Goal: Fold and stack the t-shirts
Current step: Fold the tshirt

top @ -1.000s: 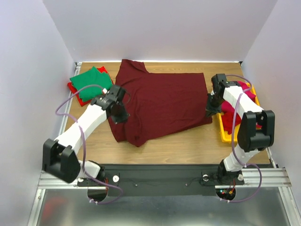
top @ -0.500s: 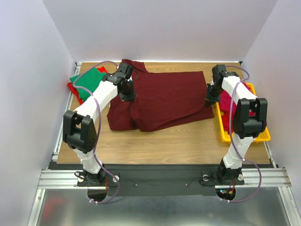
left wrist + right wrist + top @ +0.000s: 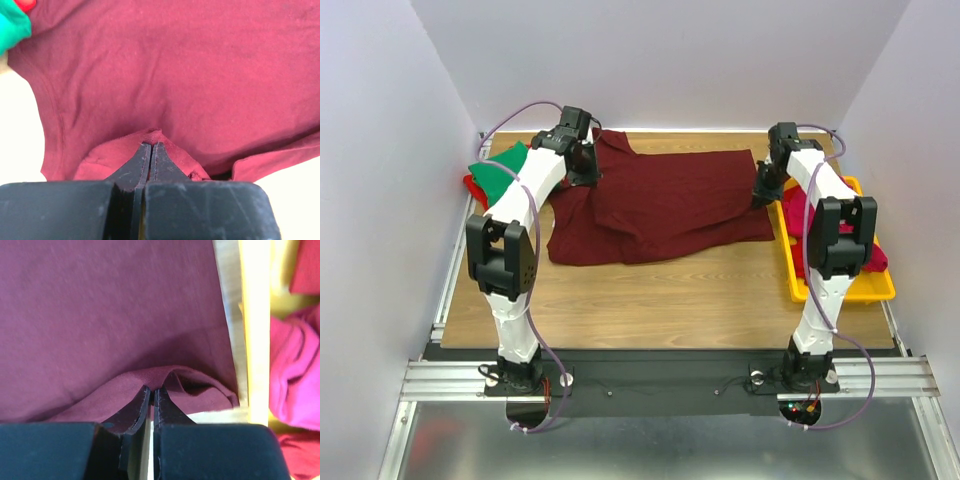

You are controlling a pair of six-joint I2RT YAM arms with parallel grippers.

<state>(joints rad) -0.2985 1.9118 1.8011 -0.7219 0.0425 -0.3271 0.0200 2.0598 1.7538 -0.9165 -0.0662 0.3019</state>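
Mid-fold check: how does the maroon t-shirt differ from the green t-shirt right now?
The maroon t-shirt sprawls rumpled, partly folded, across the middle of the table; the green t-shirt is a compact folded packet at far left. The left gripper and right gripper each pinch the maroon t-shirt; neither holds the green one. The green t-shirt rests on a red shirt, the maroon on bare table. Both are plain solid-colour cloth.

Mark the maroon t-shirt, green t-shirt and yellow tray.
maroon t-shirt [image 3: 670, 200], top external view, middle of the cloth.
green t-shirt [image 3: 492, 178], top external view, folded upper face.
yellow tray [image 3: 866, 291], top external view, near rim.
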